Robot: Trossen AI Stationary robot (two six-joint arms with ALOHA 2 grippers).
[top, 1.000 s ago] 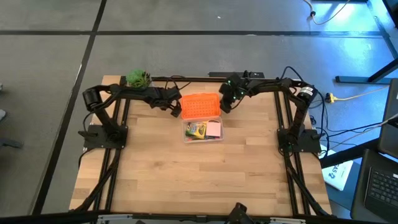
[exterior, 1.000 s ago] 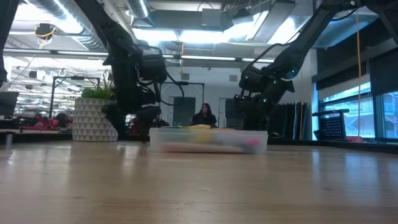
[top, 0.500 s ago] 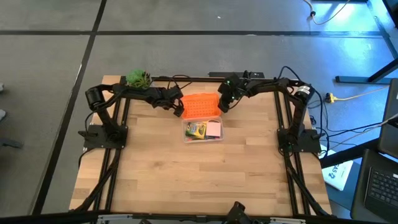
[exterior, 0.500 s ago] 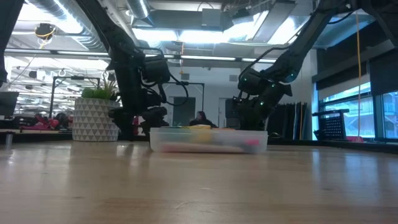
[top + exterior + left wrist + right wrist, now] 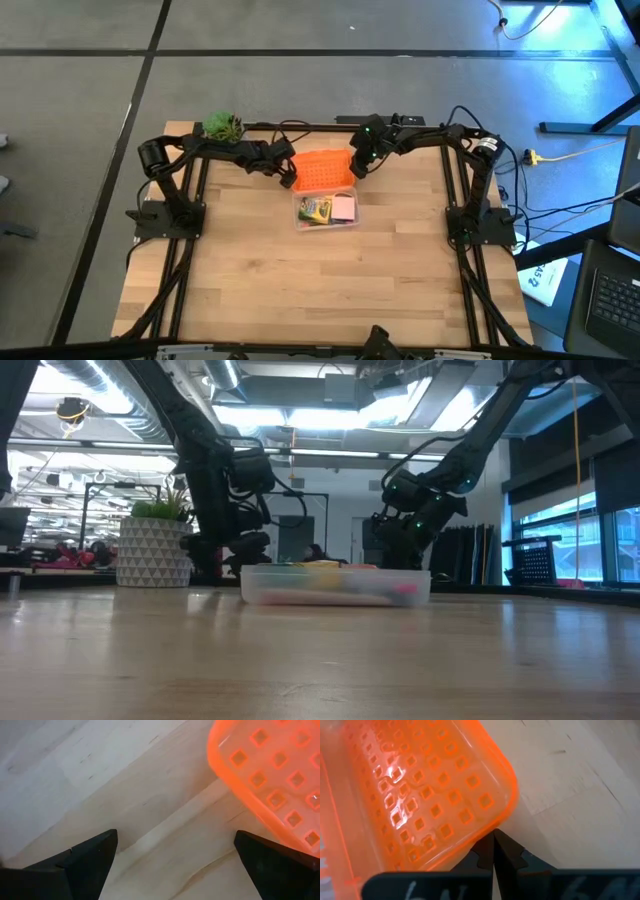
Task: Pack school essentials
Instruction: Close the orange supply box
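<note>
The left gripper was wide apart beside the orange lid. The right gripper was pinched together at the lid's corner.

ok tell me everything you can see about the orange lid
The orange lid is a translucent orange plastic rectangle with rounded corners and a raised rim, patterned with a grid of small square dimples. It lies on the wooden table, on the far side of the clear case of stationery, which stands uncovered. The right end effector, shut, is at one corner's edge. The left end effector, open, sits by the opposite end; whether it touches the lid is unclear.
</note>
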